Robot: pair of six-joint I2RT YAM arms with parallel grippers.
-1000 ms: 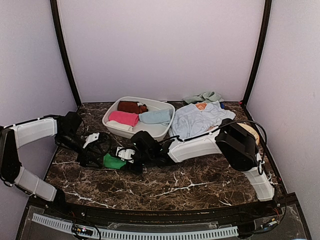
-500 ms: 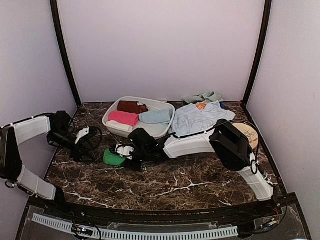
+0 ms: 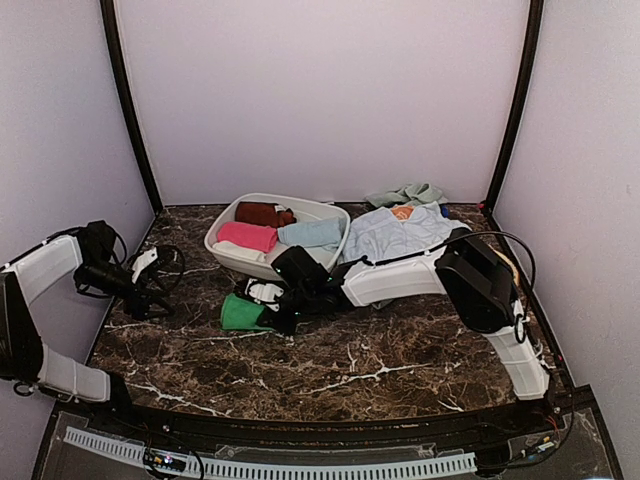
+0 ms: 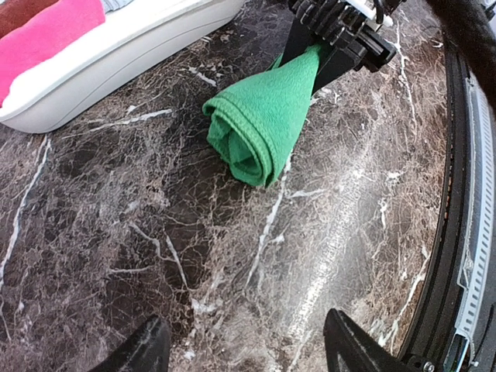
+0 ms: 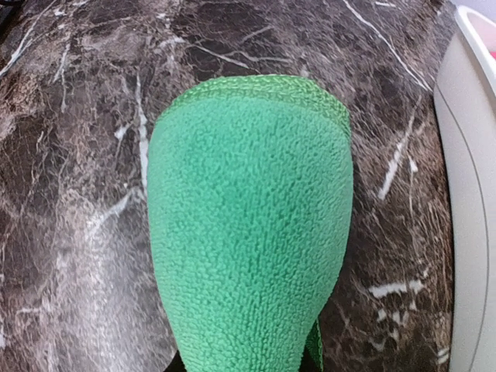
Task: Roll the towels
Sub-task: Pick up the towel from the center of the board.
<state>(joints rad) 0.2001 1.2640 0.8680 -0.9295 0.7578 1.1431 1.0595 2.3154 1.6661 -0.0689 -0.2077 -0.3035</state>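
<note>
Green towel (image 3: 240,313), rolled up, left of centre in top view, just in front of white basin (image 3: 215,242); resting on marble table (image 3: 400,350) or just lifted, cannot tell. Right gripper (image 4: 310,58) clamped on one end of roll, spiral end pointing away. Left gripper (image 3: 150,285) at left edge, jaws spread, grasping nothing, well apart from roll. Pink towel (image 3: 247,236), brown towel (image 3: 262,213), pale blue towel (image 3: 310,233) inside basin.

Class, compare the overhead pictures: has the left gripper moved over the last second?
Yes. The left gripper has pulled back leftward, away from the white basin and the green towel, toward the left wall.
</note>
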